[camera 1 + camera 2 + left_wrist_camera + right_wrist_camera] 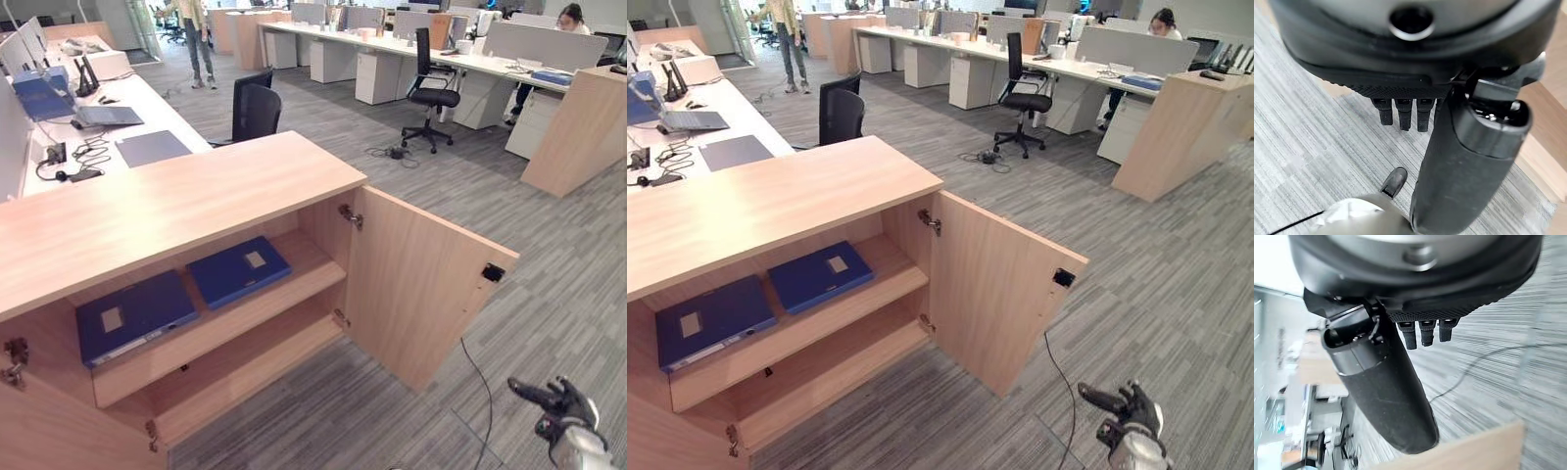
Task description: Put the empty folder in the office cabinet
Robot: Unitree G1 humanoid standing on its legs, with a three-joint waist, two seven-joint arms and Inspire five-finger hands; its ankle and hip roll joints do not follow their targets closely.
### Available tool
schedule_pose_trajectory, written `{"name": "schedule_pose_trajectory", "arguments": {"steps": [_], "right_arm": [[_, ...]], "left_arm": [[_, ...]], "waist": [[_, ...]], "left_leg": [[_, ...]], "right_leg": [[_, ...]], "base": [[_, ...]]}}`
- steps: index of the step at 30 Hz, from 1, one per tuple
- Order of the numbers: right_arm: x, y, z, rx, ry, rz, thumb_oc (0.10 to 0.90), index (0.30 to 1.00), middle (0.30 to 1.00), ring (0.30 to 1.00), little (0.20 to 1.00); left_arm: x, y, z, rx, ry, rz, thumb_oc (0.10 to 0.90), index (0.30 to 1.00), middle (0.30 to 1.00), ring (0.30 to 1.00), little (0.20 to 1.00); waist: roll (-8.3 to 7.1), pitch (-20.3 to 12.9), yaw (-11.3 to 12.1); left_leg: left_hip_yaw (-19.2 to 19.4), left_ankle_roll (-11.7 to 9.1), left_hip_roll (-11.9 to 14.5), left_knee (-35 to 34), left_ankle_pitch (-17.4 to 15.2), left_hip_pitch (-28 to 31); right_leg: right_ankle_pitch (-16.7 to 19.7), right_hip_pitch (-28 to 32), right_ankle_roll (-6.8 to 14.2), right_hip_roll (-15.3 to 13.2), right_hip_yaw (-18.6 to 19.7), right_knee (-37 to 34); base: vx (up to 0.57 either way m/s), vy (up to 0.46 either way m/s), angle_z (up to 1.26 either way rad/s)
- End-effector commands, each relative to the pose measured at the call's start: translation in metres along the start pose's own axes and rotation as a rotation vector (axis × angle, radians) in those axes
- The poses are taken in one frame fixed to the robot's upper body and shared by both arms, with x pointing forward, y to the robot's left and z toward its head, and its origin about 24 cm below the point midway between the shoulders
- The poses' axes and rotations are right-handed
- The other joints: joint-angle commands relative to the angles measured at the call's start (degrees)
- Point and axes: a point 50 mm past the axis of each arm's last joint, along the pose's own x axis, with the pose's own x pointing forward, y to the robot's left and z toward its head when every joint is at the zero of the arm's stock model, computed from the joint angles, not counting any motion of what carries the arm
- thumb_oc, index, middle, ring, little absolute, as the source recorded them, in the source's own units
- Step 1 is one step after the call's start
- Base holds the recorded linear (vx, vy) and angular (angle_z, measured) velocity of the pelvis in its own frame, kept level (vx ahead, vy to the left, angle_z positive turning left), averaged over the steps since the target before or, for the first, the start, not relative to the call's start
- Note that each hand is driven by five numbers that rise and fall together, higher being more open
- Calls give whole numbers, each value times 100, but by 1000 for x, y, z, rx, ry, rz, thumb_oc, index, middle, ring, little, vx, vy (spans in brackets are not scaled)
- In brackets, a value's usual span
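Grey striped carpet covers a big office with white desks at 12 o'clock. At 9 o'clock stands a light wooden cabinet with its door swung open. Two dark blue flat folders lie side by side on its upper shelf, not touching. The right hand, at 5 o'clock, hangs over the carpet with straight, relaxed fingers and holds nothing. The left hand is also straight and empty.

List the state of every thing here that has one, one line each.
Cabinet door: swung open.
Two blue folders: lying flat, side by side on the upper shelf.
Right hand: open, empty, low over the carpet.
Left hand: open, holding nothing.
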Motion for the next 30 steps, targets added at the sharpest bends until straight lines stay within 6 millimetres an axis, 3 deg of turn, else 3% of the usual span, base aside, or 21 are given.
{"name": "schedule_pose_trajectory", "arguments": {"steps": [1, 5, 10, 15, 19, 22, 23, 24, 27, 30], "right_arm": [[8, -11, 67, -58, -241, -42, 800, 900, 900, 900, 900], [11, -17, 130, -145, -384, -47, 800, 900, 900, 900, 900], [9, -15, 172, -209, -470, -23, 800, 900, 900, 900, 900], [3, 6, 217, -282, -555, 57, 800, 900, 900, 900, 900], [-5, 36, 237, -340, -614, 167, 800, 900, 900, 900, 900], [-12, 63, 241, -454, -646, 264, 800, 900, 900, 900, 900], [-12, 63, 241, -455, -646, 265, 800, 900, 900, 900, 900], [-22, 83, 246, -614, -710, 322, 800, 900, 900, 900, 900], [-28, 94, 246, -681, -752, 355, 800, 900, 900, 900, 900], [-54, 118, 251, -943, -921, 420, 800, 900, 900, 900, 900]], "left_arm": [[1, 13, 23, 41, -60, 48, 800, 900, 900, 900, 900], [1, 19, 23, 110, -78, 56, 800, 900, 900, 900, 900], [0, 25, 23, 122, -86, 64, 800, 900, 900, 900, 900], [0, 26, 9, 134, -51, 50, 800, 900, 900, 900, 900], [0, 23, 9, 141, -51, 33, 800, 900, 900, 900, 900], [0, 19, 12, 148, -60, 15, 800, 900, 900, 900, 900], [0, 18, 11, 147, -60, 15, 800, 900, 900, 900, 900], [0, 17, 14, 156, -68, 10, 800, 900, 900, 900, 900], [0, 17, 13, 159, -68, 9, 800, 900, 900, 900, 900], [0, 21, 10, 159, -77, 15, 800, 900, 900, 900, 900]], "waist": [[-95, 189, 25], [-81, 259, 127], [-12, 331, 216], [95, 305, 361], [115, 281, 405], [117, 261, 423], [120, 261, 418], [116, 255, 425], [129, 252, 410], [121, 266, 419]], "left_leg": [[-707, 76, -182, 0, -687, 305], [-880, -173, 138, 13, -439, 176], [-1026, -350, 361, 35, -220, 73], [-1122, -507, 506, 31, -36, 27], [-1144, -549, 525, 22, 11, 9], [-1143, -569, 522, 9, 20, 5], [-1144, -569, 523, 9, 20, 6], [-1138, -575, 516, 4, 10, 10], [-1141, -575, 510, -1, -8, 11], [-1167, -562, 479, -3, -53, 14]], "right_leg": [[-196, -183, 250, -41, -34, 168], [-486, -141, 70, 219, -166, 195], [-681, -120, -74, 382, -274, 231], [-751, 42, -190, 551, -413, 28], [-767, 93, -226, 605, -432, -44], [-790, 131, -239, 633, -440, -77], [-790, 132, -239, 633, -441, -78], [-799, 134, -239, 637, -437, -82], [-809, 139, -236, 639, -438, -86], [-821, 138, -223, 630, -414, -84]], "base": [[-18, -239, -7], [-18, -274, 14], [-20, -166, 22], [-10, -117, 19], [-6, -35, 10], [0, 0, 0], [-2, 30, -3], [0, 0, 0], [0, 0, 0], [-2, 45, -3]]}}
